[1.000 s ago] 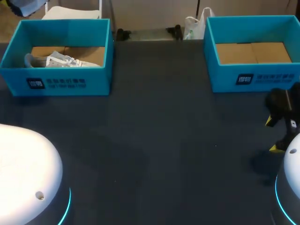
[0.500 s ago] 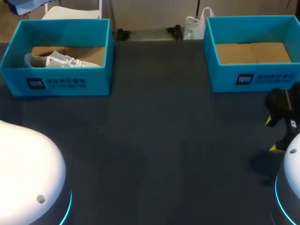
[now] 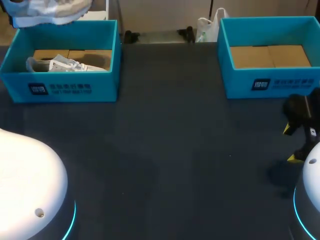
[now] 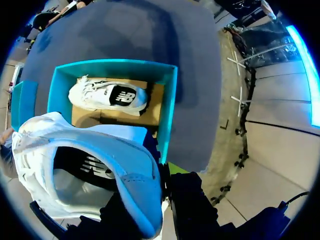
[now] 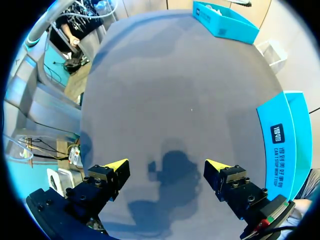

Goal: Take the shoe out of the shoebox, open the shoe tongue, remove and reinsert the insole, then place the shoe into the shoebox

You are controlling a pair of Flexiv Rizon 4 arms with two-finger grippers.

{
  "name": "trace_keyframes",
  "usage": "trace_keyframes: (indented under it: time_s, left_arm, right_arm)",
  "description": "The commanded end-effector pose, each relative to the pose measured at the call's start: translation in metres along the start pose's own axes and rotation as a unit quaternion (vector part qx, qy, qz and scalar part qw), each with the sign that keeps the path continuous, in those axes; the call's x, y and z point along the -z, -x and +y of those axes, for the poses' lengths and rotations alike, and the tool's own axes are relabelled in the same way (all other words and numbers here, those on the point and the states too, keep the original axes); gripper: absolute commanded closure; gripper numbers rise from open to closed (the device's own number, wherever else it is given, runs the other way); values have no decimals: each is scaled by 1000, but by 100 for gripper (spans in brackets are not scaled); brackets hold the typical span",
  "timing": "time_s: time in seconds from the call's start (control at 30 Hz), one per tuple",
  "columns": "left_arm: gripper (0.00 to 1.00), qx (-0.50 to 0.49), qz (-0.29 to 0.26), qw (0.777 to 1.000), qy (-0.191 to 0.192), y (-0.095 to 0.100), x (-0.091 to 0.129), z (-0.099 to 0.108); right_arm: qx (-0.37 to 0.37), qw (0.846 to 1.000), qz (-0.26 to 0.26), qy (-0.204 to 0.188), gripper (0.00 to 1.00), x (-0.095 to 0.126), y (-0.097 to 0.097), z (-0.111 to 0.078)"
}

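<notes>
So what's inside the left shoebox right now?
A white sneaker stands upright on the cardboard floor. The lifted sneaker covers the end of the shoebox beneath it.

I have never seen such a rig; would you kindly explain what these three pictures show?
This is a two-armed robot at a dark grey table. One picture looks down from above and behind it; the two round ones come from a camera on each wrist. The left teal box holds a white sneaker; the right teal box shows only its brown floor. The left tool grips a second white and light-blue sneaker above the left teal box. The right tool hangs open and empty over the table.
</notes>
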State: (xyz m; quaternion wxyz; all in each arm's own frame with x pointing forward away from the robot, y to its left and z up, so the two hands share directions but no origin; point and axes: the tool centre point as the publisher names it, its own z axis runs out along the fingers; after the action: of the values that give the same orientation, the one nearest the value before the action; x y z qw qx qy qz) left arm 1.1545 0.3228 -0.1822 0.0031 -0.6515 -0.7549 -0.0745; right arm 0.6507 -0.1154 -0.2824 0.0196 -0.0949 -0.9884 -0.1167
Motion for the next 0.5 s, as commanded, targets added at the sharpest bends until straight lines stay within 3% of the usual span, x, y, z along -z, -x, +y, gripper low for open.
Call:
trace_keyframes:
  time_s: [0.03,0.13,0.5]
  left_arm:
    - [100,1,6,1000,9,11,-18,-7]
    - [100,-2,9,1000,6,13,-25,1]
    - [100,-2,9,1000,6,13,-25,1]
  right_arm:
    - [-1,1000,-1,-1,0,-1,-1,0]
    - [-1,1000,-1,-1,0,-1,-1,0]
    - [-1,1000,-1,-1,0,-1,-1,0]
